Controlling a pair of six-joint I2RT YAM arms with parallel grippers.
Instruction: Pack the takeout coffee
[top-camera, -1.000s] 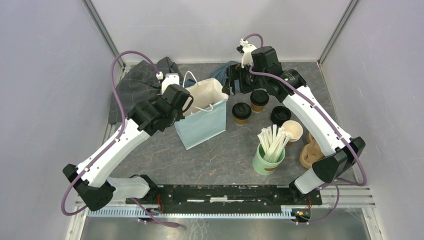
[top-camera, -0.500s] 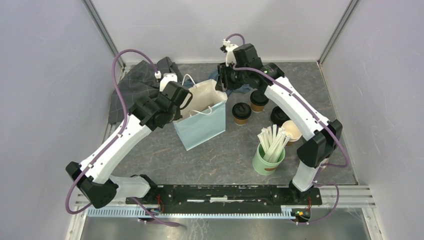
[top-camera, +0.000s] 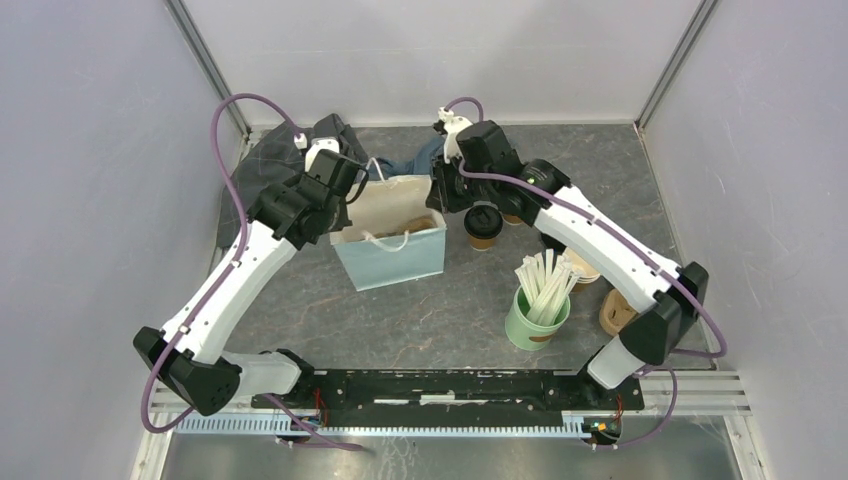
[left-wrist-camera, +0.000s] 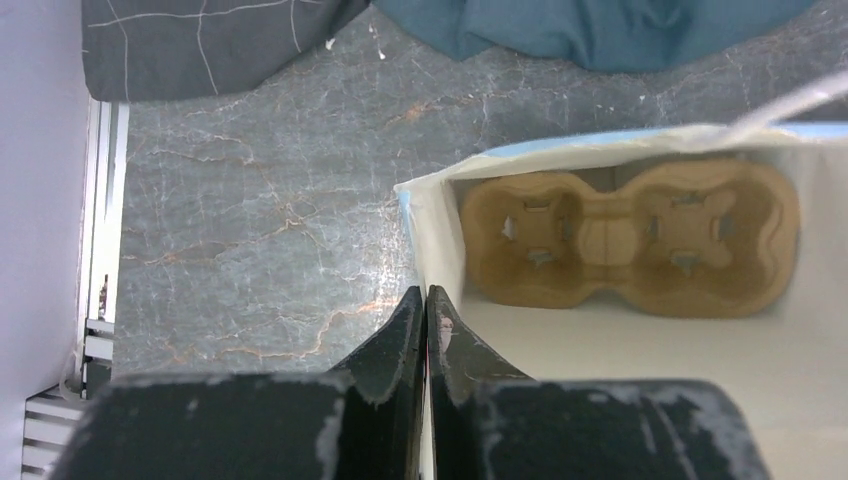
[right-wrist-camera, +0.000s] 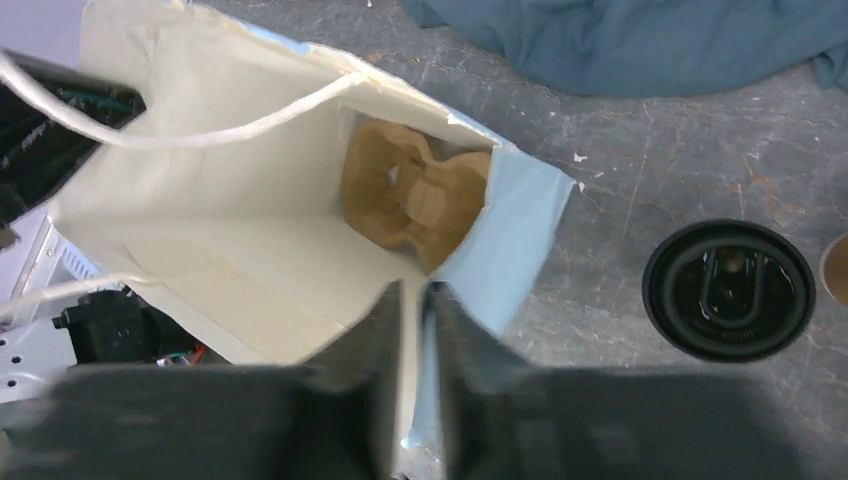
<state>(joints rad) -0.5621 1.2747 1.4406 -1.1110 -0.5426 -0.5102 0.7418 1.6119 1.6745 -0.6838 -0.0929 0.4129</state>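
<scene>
At the bag's (top-camera: 395, 262) mouth, my left pincer (left-wrist-camera: 427, 310) is closed thin on the left wall and my right pincer (right-wrist-camera: 415, 300) is nipped shut on the right wall, the two holding it open between them. A carrier (left-wrist-camera: 625, 245) lies flat on the bag's floor with both wells bare, so no coffee is packed yet. One coffee (right-wrist-camera: 727, 290) stands lidded on the table just right of the bag, and the second I cannot see clearly behind my right arm; both are left to load.
</scene>
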